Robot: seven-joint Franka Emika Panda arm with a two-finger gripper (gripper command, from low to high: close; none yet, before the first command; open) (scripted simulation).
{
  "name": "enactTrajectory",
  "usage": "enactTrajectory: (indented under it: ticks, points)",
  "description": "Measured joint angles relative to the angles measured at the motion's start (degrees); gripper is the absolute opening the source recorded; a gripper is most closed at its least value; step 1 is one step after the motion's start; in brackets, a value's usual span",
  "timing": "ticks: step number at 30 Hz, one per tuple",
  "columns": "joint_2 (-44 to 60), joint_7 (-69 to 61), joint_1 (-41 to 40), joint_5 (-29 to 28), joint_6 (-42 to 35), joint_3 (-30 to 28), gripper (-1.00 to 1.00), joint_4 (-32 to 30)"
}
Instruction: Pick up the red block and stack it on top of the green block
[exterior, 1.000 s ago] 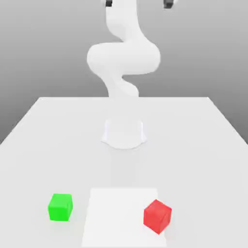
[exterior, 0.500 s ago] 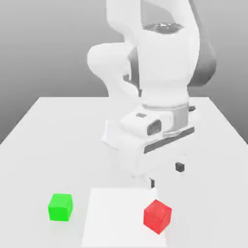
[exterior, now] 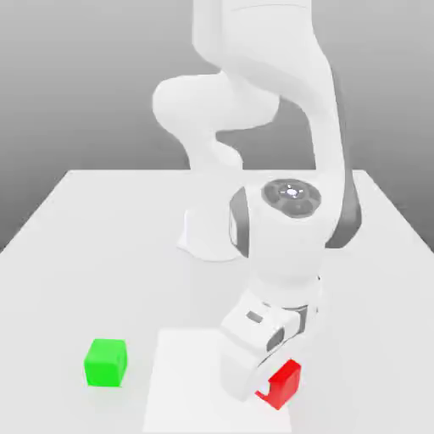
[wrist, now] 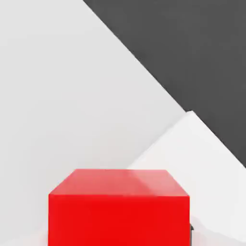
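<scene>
Everything placed relative to the white square (exterior: 191, 373), exterior view. Green block (exterior: 106, 363): to the exterior view's left of the square, a short gap between, nothing touching it. Red block (exterior: 285, 386): over the square's edge on the exterior view's right, toward the camera end, set at an angle to the square. Gripper (exterior: 276, 386): over that same edge, pointing down, red block between its fingers. Fingers closed in on the block's two opposite sides, pinching it; not pressed together, the block keeps them apart. Arm (exterior: 292, 225): comes down from above and behind the square. Hand view: red block square to the gripper, a dark sliver of finger against one side. Hidden: part of the red block, behind the hand and near finger; far finger hard to make out. Block's lower part cut off in the hand view. Can't tell if its underside touches the surface.
</scene>
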Motion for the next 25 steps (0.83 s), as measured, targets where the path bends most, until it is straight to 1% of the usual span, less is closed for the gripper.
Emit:
enactTrajectory:
  ticks: [6, 8, 14, 16, 17, 18, 21, 22, 25]
  points:
    - [-10.7, 0.5, -0.3, -1.9, -8.9, -1.6, -1.0, -1.7]
    - [-12.8, -3.0, -3.9, -2.4, -10.4, -4.6, -1.0, -2.4]
    - [-18.3, -15.8, -20.6, -3.5, -13.8, -12.4, -1.0, -4.4]
    - [-17.6, -19.0, -27.6, -2.6, -13.0, -12.3, -1.0, -4.6]
    - [-16.4, -19.9, -27.6, -1.8, -11.7, -11.0, -1.0, -4.6]
    - [-14.8, -20.7, -26.0, -1.0, -10.3, -10.0, -1.0, -4.5]
    - [-9.5, -23.1, -26.2, 2.1, -5.4, -8.3, -1.0, -4.3]
    - [-8.3, -23.6, -26.7, 2.7, -4.2, -7.7, 1.0, -4.3]
    - [-8.3, -23.6, -26.7, 2.7, -4.2, -7.7, 1.0, -4.3]
